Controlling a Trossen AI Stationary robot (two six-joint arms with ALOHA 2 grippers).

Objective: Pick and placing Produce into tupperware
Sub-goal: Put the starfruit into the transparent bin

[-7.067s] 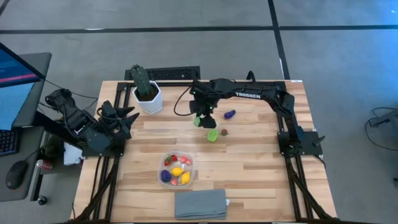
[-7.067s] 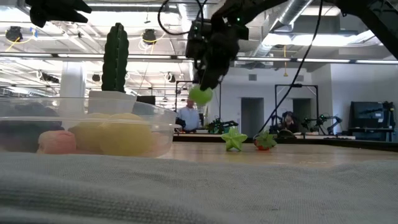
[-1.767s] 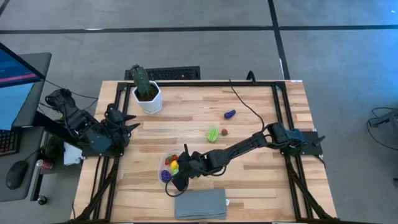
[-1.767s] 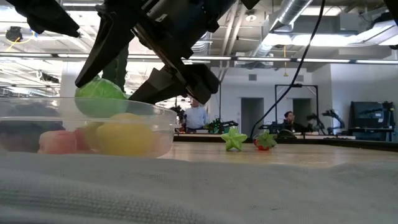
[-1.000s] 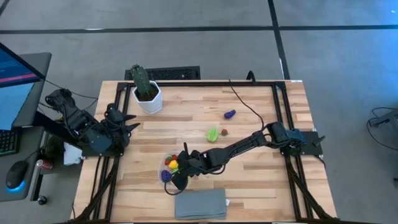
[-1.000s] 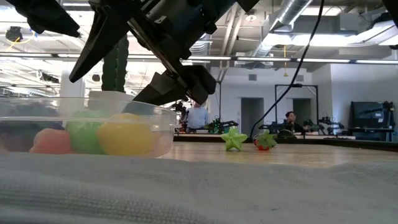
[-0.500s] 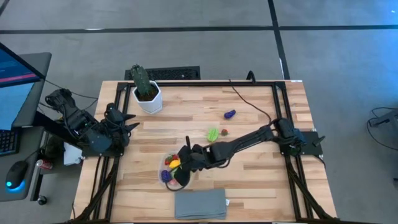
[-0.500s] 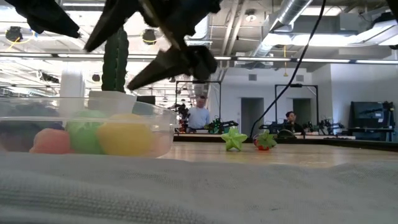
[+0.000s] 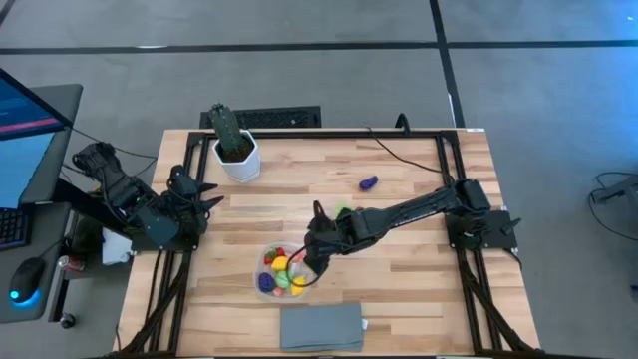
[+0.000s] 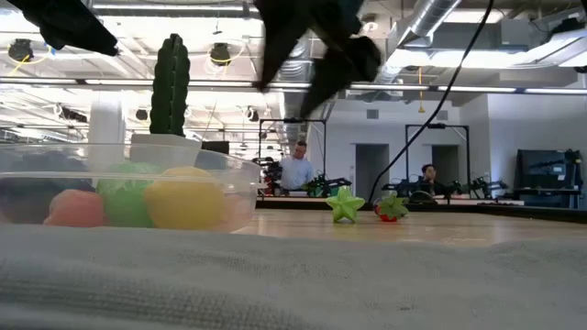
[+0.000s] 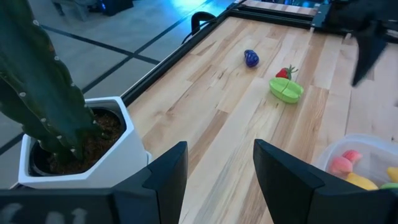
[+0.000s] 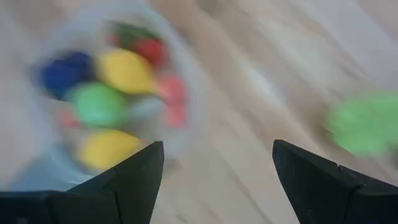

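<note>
**Right arm above the tub, fingers spread, nothing in them**

Butcher-block table point(image 9: 399, 279) filled the overhead shot, with grey floor all around. Right gripper point(image 9: 315, 247) sat just beside the tupperware point(image 9: 283, 272), toward the table's middle, its jaws apart and empty. The tub held a pile of produce point(image 9: 281, 265): yellow, red, green and blue-purple bits. Grey cloth point(image 9: 321, 326) lay close to it at the near edge. A purple piece point(image 9: 368, 182) sat alone further back. Left gripper point(image 9: 195, 189) waited at the left edge, next to the cactus point(image 9: 226, 127) in its white pot point(image 9: 238, 159).

Table-level view: the tub point(image 10: 128, 188) was up close on the left with pink, green and yellow pieces inside. A green star-shaped piece point(image 10: 346, 204) and a small red one point(image 10: 391, 208) sat further out on the wood. The right gripper point(image 10: 316, 41) hung up high, fingers spread.

Left wrist view: its own fingers point(image 11: 166, 175) stood parted with nothing between, cactus point(image 11: 37, 93) right beside. It also caught the purple piece point(image 11: 251, 58) and the green one point(image 11: 286, 89).

Right wrist view was blurry, but the fingers point(image 12: 137, 171) were wide apart over the filled tub point(image 12: 180, 81).
</note>
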